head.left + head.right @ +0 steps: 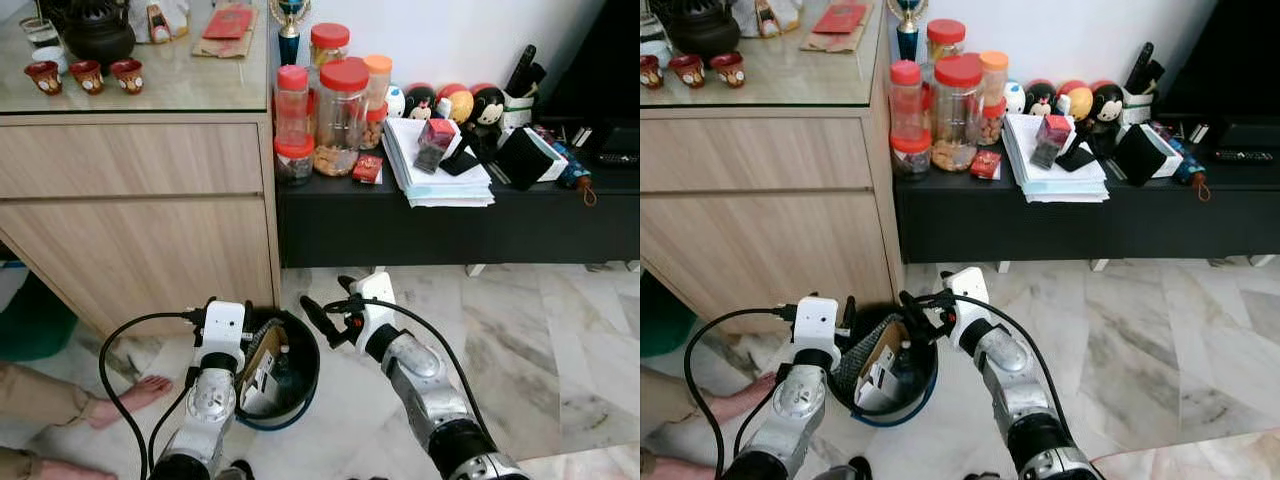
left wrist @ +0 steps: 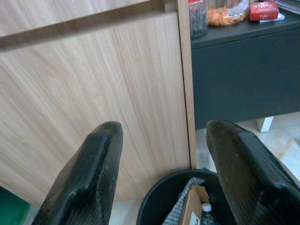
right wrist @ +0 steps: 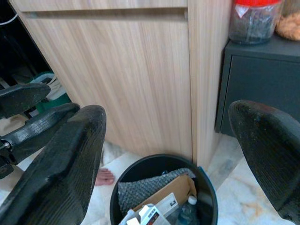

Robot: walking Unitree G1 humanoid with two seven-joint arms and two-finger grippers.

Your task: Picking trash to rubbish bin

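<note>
From the head camera, you are looking down at a black rubbish bin (image 1: 300, 375) on the marble floor (image 1: 520, 340), standing at the corner of a light wooden cabinet (image 1: 140, 220). Cardboard (image 1: 262, 352) and other trash (image 1: 878, 385) already lie inside it. Your left gripper (image 1: 238, 322) hangs over the bin's near-left rim, and your right gripper (image 1: 322, 325) sits just beside the bin's right rim, its black fingers pointing toward the opening. On the low black shelf (image 1: 400, 225) to the right of the cabinet stand red-lidded jars (image 1: 340, 115), a stack of papers (image 1: 440, 170) and some round plush toys (image 1: 450, 100). A person's bare foot (image 1: 130, 395) rests on the floor left of the bin.

From the left wrist, you see the two black fingers (image 2: 89, 173) spread well apart with nothing between them. Beyond them is the cabinet front, and the bin's rim (image 2: 159, 197) lies below with cardboard and a small bottle cap (image 2: 206, 207) inside.

From the right wrist, the fingers (image 3: 61, 164) also stand wide apart and empty. The bin (image 3: 206, 187) sits between them, against the cabinet's corner, holding grey padded wrap (image 3: 140, 190), cardboard and what looks like a small printed carton, though it is cut off at the edge. The left gripper's fingers (image 3: 33, 126) show off to one side, near the foot (image 3: 105, 177).
</note>
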